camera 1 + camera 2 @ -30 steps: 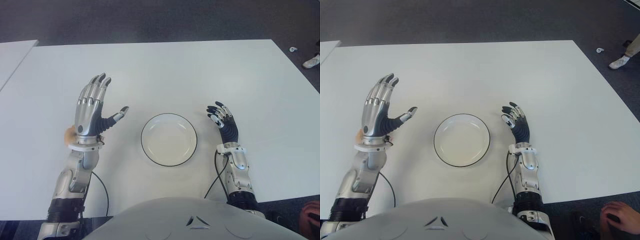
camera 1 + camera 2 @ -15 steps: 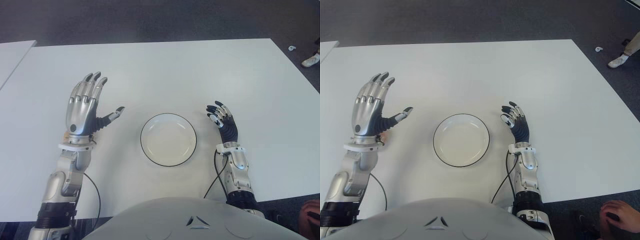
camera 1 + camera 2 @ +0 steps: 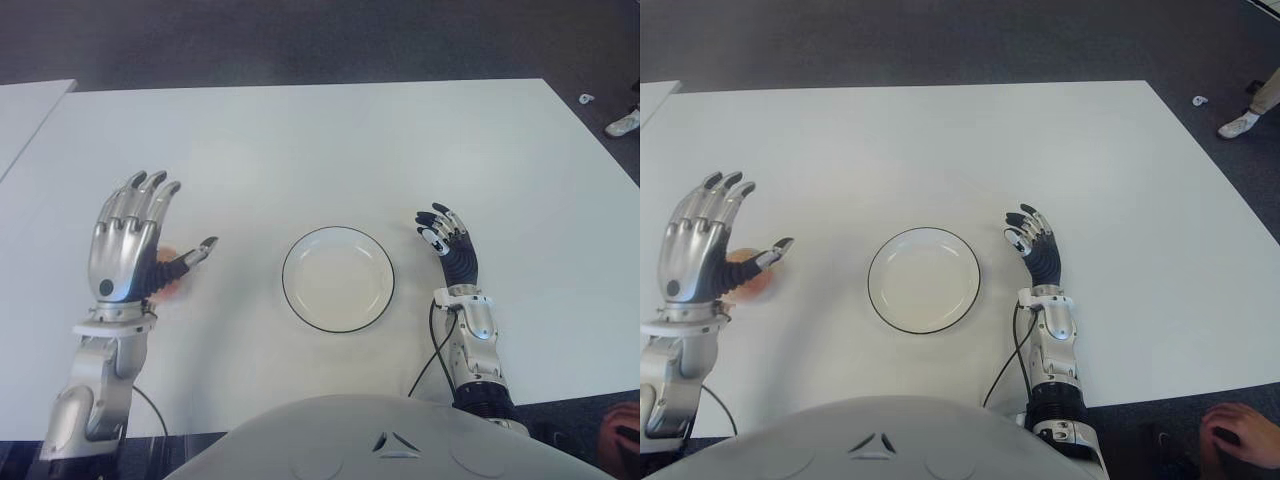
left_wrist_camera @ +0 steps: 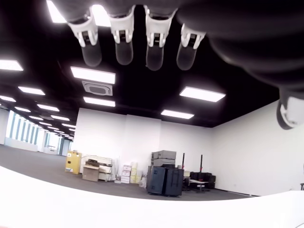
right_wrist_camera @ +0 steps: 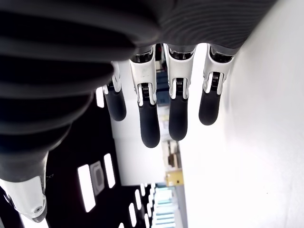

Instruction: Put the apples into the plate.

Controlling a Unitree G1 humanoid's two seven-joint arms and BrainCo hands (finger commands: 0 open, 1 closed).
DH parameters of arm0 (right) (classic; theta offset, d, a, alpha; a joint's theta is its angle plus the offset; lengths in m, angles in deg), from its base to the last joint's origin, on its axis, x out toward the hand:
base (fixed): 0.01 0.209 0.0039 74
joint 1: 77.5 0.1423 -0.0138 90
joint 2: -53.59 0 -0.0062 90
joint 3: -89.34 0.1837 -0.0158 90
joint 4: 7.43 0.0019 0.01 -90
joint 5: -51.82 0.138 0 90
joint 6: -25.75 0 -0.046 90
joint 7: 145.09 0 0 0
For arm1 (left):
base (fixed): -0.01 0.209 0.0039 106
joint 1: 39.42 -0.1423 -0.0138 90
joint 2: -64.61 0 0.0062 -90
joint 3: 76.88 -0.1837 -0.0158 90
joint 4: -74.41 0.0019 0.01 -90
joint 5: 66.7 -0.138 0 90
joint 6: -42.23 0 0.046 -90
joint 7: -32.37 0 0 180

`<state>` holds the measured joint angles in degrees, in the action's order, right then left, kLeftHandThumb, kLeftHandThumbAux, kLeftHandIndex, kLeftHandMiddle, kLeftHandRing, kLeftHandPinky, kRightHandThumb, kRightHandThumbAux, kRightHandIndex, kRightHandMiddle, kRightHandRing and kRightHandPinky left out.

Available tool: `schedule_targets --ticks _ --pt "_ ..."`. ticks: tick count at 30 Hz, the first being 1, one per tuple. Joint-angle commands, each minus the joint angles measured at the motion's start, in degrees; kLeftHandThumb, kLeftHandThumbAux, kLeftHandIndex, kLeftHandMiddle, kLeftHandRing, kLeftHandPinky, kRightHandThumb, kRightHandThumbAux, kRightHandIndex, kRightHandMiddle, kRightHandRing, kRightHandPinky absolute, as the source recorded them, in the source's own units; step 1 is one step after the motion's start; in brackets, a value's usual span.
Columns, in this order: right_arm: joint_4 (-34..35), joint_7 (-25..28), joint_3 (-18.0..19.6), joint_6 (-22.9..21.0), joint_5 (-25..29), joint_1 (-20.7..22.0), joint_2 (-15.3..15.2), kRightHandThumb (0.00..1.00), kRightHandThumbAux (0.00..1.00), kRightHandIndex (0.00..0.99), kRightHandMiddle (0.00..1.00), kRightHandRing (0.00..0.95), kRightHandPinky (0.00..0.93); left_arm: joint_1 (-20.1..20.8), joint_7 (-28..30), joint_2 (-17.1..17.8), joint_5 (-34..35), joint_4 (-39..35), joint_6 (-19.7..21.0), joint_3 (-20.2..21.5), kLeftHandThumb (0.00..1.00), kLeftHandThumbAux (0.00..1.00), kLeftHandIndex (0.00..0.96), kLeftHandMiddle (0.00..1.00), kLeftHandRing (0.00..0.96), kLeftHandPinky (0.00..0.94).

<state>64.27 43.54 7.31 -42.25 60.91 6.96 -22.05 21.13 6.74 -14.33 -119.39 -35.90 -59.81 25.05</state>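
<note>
- Left hand (image 3: 125,245): raised above the table (image 3: 330,140), fingers spread and straight, holding nothing; the left wrist view confirms no object between the fingertips.
- Apple (image 3: 748,277): one pale orange-pink fruit shows on the table, partly hidden behind the left palm, between the base of the thumb and the fingers as seen from above. No contact is evident.
- Plate (image 3: 290,295): white with a dark rim, empty, well apart from the left thumb tip and near the right fingers.
- Right hand (image 3: 448,240): shows just beside the plate on its right side, fingers loosely extended, holding nothing.
- Step in hand, as judged: approach to the first grasp. The next move calls for lowering the left hand and closing the fingers round the apple.
- View differences: the right eye view shows more of the apple than the left eye view; neither wrist view shows apple or plate.
</note>
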Motion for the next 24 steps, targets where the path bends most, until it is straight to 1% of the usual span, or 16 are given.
schedule_targets --ticks 1,5,15,20,24 --pt "-3.83 -0.32 0.47 -2.26 -0.12 -2.88 -0.04 0.372 0.639 0.192 0.333 0.278 0.276 -2.99 1.19 -0.54 -0.83 -1.19 1.19 1.27 0.234 0.331 0.167 0.132 0.1 0.11" --pt "-3.95 -0.26 0.59 -2.52 0.01 -2.68 -0.33 0.372 0.644 0.192 0.33 0.276 0.271 -5.05 0.7 -1.06 -1.15 -1.18 1.82 1.82 0.237 0.333 0.174 0.15 0.118 0.123" --pt "-4.29 0.7 0.82 -2.01 0.46 -2.33 -1.2 0.374 0.632 0.193 0.321 0.268 0.256 -7.18 -1.68 -1.08 -3.86 0.98 2.8 1.47 0.231 0.337 0.191 0.181 0.156 0.16" --pt "-4.44 0.61 0.88 -2.31 0.1 -2.12 -1.85 0.37 0.625 0.192 0.316 0.265 0.258 -8.3 -2.73 -1.32 -4.68 1.38 2.84 1.1 0.23 0.335 0.184 0.183 0.158 0.146" --pt "-4.68 0.64 1.04 -2.43 0.24 -1.8 -2.23 0.354 0.63 0.185 0.313 0.26 0.245 -10.75 -3.85 -1.72 -4.72 1.32 2.03 0.62 0.232 0.33 0.172 0.182 0.151 0.111"
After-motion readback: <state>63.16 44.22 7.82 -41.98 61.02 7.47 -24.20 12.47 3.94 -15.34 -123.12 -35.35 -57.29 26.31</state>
